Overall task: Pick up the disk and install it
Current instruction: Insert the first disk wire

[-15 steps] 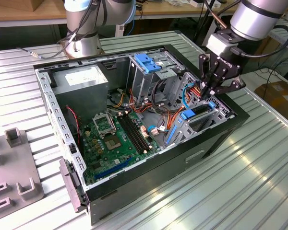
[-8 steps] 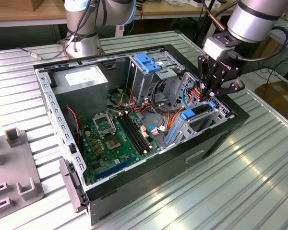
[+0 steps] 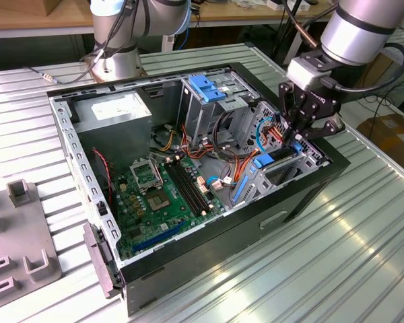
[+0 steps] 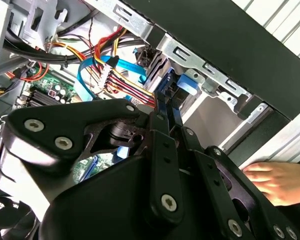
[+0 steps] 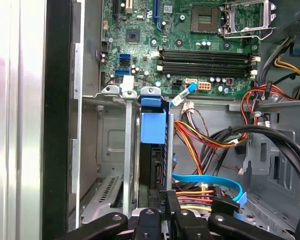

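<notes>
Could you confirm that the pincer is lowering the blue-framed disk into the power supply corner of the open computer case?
Not quite. The pincer holds the blue-framed disk at the drive bay along the case wall, not the power supply corner. The exterior view shows the power supply at the far side of the case from the pincer.

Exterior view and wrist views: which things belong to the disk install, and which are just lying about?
Job in hand:
- disk, standing edge-on in the drive bay
- gripper, closed on the disk's near end
- computer case

Lying about:
- grey fixture on the table
- hand resting beside the case
- second arm's base
</notes>
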Motion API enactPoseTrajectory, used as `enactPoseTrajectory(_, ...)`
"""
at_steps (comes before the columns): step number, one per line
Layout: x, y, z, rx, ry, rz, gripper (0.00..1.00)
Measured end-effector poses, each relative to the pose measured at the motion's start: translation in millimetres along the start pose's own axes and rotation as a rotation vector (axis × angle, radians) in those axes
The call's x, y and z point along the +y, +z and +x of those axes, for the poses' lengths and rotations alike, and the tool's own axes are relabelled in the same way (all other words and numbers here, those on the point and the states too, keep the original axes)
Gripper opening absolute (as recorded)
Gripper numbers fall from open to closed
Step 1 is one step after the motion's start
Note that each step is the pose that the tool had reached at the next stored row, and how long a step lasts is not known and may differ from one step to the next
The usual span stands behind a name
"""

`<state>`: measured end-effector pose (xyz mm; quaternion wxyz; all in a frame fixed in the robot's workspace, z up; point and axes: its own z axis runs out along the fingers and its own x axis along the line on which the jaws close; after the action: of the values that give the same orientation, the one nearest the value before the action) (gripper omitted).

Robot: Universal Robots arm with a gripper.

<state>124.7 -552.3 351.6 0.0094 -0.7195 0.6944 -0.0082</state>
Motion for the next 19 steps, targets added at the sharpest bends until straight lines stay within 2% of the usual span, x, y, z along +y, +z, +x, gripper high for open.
enactPoseTrajectory(7, 0.2, 1.4, 3.1, 0.0, 0.0, 0.0, 0.17)
enactPoseTrajectory(19, 0.7, 3.7, 3.3, 0.0004, 0.011, 0.0, 0.17)
